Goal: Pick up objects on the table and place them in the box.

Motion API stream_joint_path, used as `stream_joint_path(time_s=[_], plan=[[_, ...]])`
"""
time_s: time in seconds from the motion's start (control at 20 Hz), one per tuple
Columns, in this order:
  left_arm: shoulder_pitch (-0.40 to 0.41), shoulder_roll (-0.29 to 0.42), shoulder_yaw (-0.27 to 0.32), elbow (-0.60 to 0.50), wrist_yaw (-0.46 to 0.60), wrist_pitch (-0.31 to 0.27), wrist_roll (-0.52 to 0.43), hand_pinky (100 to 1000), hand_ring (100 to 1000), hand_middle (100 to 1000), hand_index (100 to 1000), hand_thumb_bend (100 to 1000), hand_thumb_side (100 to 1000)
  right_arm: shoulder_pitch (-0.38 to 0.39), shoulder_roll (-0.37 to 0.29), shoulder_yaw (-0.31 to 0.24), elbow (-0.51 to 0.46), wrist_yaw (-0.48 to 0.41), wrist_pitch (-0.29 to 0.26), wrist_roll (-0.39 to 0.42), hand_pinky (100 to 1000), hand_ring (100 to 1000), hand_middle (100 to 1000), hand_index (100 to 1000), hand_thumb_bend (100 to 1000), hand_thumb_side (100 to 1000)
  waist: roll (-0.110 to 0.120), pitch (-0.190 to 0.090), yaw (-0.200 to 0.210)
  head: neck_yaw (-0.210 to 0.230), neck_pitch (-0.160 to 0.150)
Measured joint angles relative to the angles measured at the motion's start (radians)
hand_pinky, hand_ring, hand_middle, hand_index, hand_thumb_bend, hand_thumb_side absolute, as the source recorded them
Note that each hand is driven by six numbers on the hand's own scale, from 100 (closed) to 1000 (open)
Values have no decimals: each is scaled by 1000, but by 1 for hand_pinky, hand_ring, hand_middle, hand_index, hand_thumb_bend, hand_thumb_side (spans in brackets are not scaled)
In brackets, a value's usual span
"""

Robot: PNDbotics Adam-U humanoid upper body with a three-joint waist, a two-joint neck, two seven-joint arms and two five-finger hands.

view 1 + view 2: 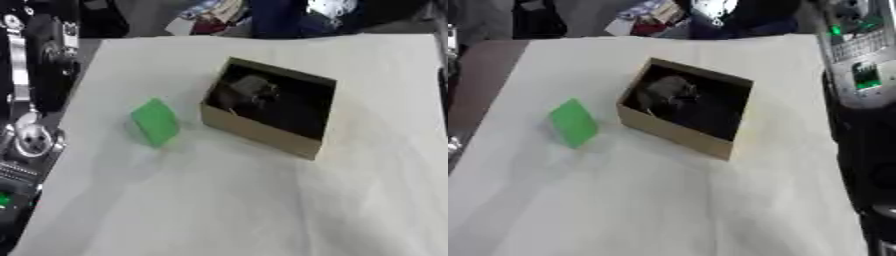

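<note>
A pale cloth (262,210) covers the table from the near edge to the far side, lying in soft folds toward five o'clock. Beyond its far edge, at twelve o'clock, lies a heap of coloured items (214,15), red, white and blue, too blurred to name. At one o'clock my grey right gripper with small green lights (859,45) is held above the table.

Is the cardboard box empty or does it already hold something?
Not empty. The open brown cardboard box holds a greyish object in its dark interior, at the far left corner. What the object is, cannot tell.
</note>
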Motion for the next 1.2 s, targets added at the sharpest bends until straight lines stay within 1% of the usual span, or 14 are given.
stream_joint_path(time_s=[0.1,0.2,0.3,0.5,0.55,0.6,0.65,0.7,0.75,0.8,0.9,1.0,1.15,1.2], plan=[[-16,63,-2,0,-41,22,-86,761,796,769,930,280,976,11,-17,-1,-34,-53,23,-25,940,867,826,887,379,486,1,1,-2,0,1],[-32,116,-5,0,-74,23,-181,783,810,782,940,300,961,23,-28,-6,-63,-99,39,-49,943,864,824,887,386,475,3,3,-3,0,4],[-45,160,-5,0,-101,14,-279,800,821,790,945,333,933,35,-36,-12,-88,-145,51,-78,946,863,823,888,387,471,3,3,-6,-1,11],[-76,219,-7,0,-143,-26,-450,823,836,801,951,379,920,53,-53,-23,-127,-226,67,-134,947,862,823,889,390,469,0,8,-10,-1,20],[-85,229,-8,0,-151,-37,-484,847,850,811,961,478,916,53,-56,-25,-133,-239,70,-143,948,861,823,888,392,472,-1,8,-12,-1,23],[-96,239,-12,0,-158,-52,-519,857,856,816,967,522,925,57,-58,-27,-139,-249,72,-151,948,861,823,888,394,470,-3,9,-14,0,27],[-110,251,-16,0,-166,-69,-558,857,856,816,967,522,925,61,-62,-30,-145,-256,75,-158,948,861,823,888,394,470,-5,9,-15,1,29],[-122,260,-19,0,-175,-86,-595,874,866,826,982,676,971,63,-64,-32,-149,-263,77,-164,948,859,822,886,394,470,-7,9,-15,3,33],[-137,270,-24,-1,-185,-104,-637,874,866,826,982,676,971,66,-65,-35,-154,-268,80,-168,948,859,822,886,394,470,-7,10,-15,6,36],[-152,279,-29,-1,-193,-121,-676,883,871,826,987,747,991,69,-67,-37,-158,-273,83,-173,950,858,822,886,391,472,-7,10,-16,9,37],[-179,295,-40,-1,-206,-147,-759,894,879,834,999,781,999,70,-71,-39,-163,-277,88,-178,951,858,823,886,386,478,-7,10,-16,15,37],[-203,306,-54,-1,-209,-161,-847,909,892,845,1000,803,1000,70,-71,-41,-167,-279,91,-179,952,859,824,887,383,483,-8,10,-16,19,37],[-236,318,-82,-1,-208,-160,-1005,918,897,847,1000,829,982,71,-71,-42,-169,-280,95,-176,953,859,824,887,381,489,-7,10,-17,23,37],[-247,321,-91,-1,-207,-157,-1059,921,899,848,1000,855,971,74,-71,-42,-171,-280,97,-175,953,859,824,887,379,492,-7,10,-17,24,37]])
